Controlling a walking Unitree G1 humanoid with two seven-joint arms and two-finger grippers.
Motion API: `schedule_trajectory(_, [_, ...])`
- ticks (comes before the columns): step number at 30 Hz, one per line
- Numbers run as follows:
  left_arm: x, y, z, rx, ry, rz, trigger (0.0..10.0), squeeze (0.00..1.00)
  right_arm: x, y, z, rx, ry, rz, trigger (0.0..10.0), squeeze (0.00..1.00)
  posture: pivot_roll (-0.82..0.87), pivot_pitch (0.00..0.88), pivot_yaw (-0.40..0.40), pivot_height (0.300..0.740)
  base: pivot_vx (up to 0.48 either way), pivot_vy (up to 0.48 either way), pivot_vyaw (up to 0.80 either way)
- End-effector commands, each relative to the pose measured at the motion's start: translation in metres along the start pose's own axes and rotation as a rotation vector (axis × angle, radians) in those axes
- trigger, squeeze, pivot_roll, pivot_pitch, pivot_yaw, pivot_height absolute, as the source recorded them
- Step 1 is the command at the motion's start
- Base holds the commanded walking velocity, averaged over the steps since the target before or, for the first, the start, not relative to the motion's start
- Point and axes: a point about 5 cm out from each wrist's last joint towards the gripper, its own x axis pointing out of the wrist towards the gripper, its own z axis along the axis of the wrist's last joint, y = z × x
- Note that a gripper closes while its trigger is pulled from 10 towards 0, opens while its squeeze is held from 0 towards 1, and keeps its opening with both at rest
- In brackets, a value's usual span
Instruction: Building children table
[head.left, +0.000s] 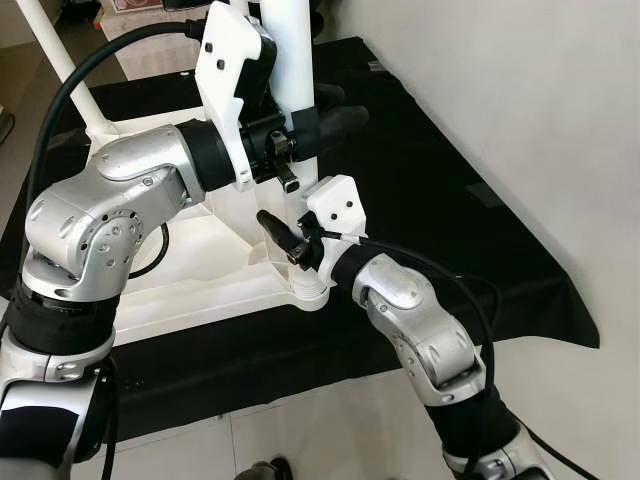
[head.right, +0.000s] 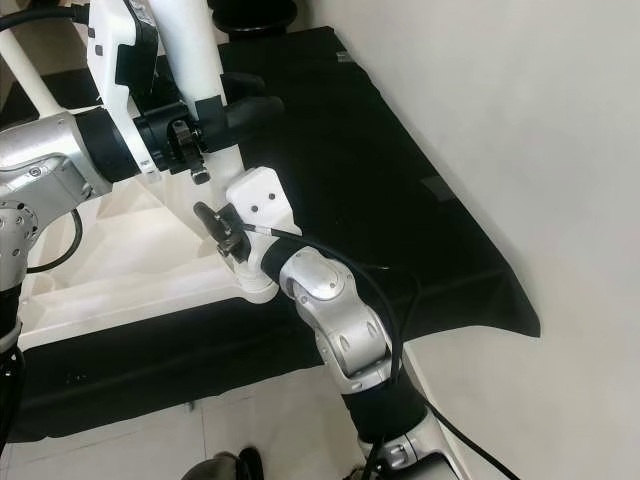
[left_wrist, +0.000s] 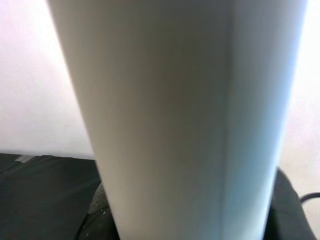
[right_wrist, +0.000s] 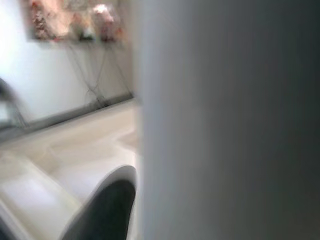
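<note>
Leg-fitting step: left gripper (head.left: 318, 128), upper centre, clamps the upright white leg (head.left: 292, 60); right gripper (head.left: 290, 240), closure indiscernible, at its socket (head.left: 310, 292); next, seat it squarely.

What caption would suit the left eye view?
The left gripper clasps a white table leg upright over an upturned tabletop.

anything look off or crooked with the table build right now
Nothing stands out. The white tabletop lies upside down on the black cloth, as assembly needs. The left end effector grips the white leg standing at the corner socket, and the right end effector is low beside it.
</note>
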Motion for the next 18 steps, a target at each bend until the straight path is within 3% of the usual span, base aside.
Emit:
schedule_trajectory(1, [-0.002, 0.002, 0.001, 0.043, -0.006, 0.044, 0.0, 0.00, 0.004, 0.004, 0.002, 0.010, -0.017, 0.120, 10.0, 1.00, 0.08, 0.167, 0.056, 0.740, 0.000, 0.000, 0.00])
schedule_trajectory(8, [-0.002, 0.001, 0.001, 0.040, -0.013, 0.049, 0.0, 0.00, 0.005, -0.024, 0.008, -0.062, -0.026, 0.286, 10.0, 1.00, 0.08, 0.175, 0.044, 0.740, 0.000, 0.000, 0.00])
schedule_trajectory(9, [-0.002, 0.000, 0.003, 0.038, -0.017, 0.054, 0.0, 0.00, 0.009, -0.034, 0.012, -0.074, -0.033, 0.365, 10.0, 0.00, 0.09, 0.188, 0.033, 0.740, 0.000, 0.000, 0.00])
schedule_trajectory(13, [-0.002, -0.001, 0.004, 0.035, -0.021, 0.058, 0.0, 0.00, 0.012, -0.041, 0.016, -0.082, -0.046, 0.414, 10.0, 0.00, 0.09, 0.191, 0.031, 0.740, 0.000, 0.000, 0.00])
schedule_trajectory(18, [-0.007, -0.004, 0.007, 0.012, -0.036, 0.084, 0.0, 0.00, 0.028, -0.048, 0.038, -0.061, -0.108, 0.542, 10.0, 0.00, 0.11, 0.245, 0.006, 0.740, 0.000, 0.000, 0.00])
